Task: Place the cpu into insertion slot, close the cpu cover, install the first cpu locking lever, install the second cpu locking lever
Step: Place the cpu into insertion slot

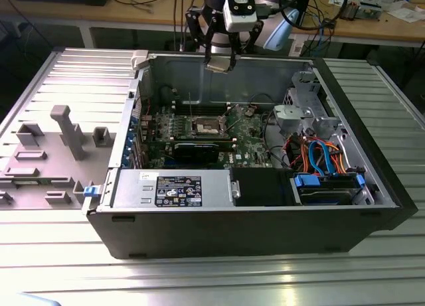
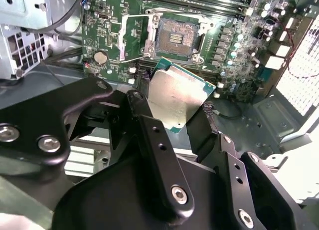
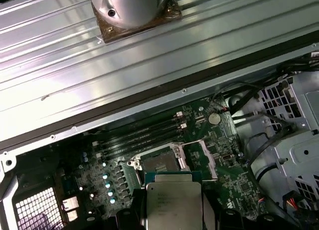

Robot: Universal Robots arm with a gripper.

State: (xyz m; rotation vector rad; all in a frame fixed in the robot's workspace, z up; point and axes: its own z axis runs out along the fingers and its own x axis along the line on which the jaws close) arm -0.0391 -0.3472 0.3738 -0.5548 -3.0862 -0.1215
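Silvery and square, the cpu (image 2: 175, 95) is clamped between the two black fingers (image 2: 149, 135) of the pincer (image 2: 172, 109). Its metal lid shows, with a thin green border round the edge.

In the exterior view the pincer (image 1: 222, 57) hangs at the twelve o'clock edge of the open computer case (image 1: 265, 220). There the cpu (image 1: 220, 66) sits about level with the top of the case's far wall, well apart from the green motherboard (image 1: 249, 130) below it.

The insertion slot (image 1: 206, 125) lies roughly at six o'clock from the pincer in that view, near the middle of the board, with its dark centre uncovered. In the second wrist view the slot (image 2: 175, 38) is beyond the held cpu. The cpu cover (image 2: 133, 35), a thin metal frame, is swung open and stands off one side of the slot. In the first wrist view the same cover (image 3: 208, 159) is beside the slot (image 3: 160, 163), and long black memory slots (image 3: 139, 135) run just past it.

On the exterior view's clock face, a grey power supply (image 1: 169, 188) with a label fills the case at seven o'clock. Blue and orange cables (image 1: 319, 153) bunch at four o'clock, with a grey drive cage (image 1: 299, 113) at three. The case rests on a ribbed metal counter (image 1: 199, 279), and a grey moulded tray (image 1: 46, 153) lies at nine o'clock beside it.
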